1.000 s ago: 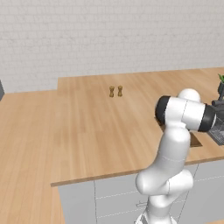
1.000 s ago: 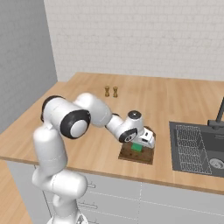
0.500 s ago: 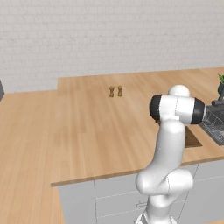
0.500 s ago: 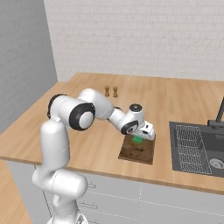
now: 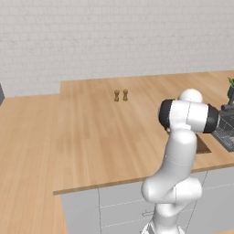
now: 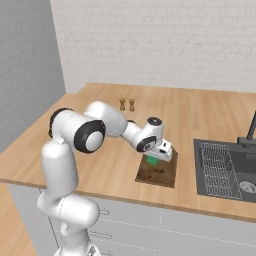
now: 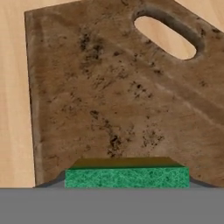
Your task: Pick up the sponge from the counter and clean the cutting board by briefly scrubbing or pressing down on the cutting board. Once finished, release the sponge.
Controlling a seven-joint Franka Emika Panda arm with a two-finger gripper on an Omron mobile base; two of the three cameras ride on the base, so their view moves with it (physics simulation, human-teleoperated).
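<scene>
Gripper clamps sponge (image 7: 127, 177) between fingers, green face away from cutting board (image 7: 113, 92), against board's stained middle on counter (image 6: 200, 112); likely pressing down to scrub.

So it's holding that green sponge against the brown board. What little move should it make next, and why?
Probably sideways across the board. The pincer holds the sponge against the cutting board, and the right base view seems to show no gap between them. Sliding would rub the sponge over the board's dark specks to scrub.
</scene>
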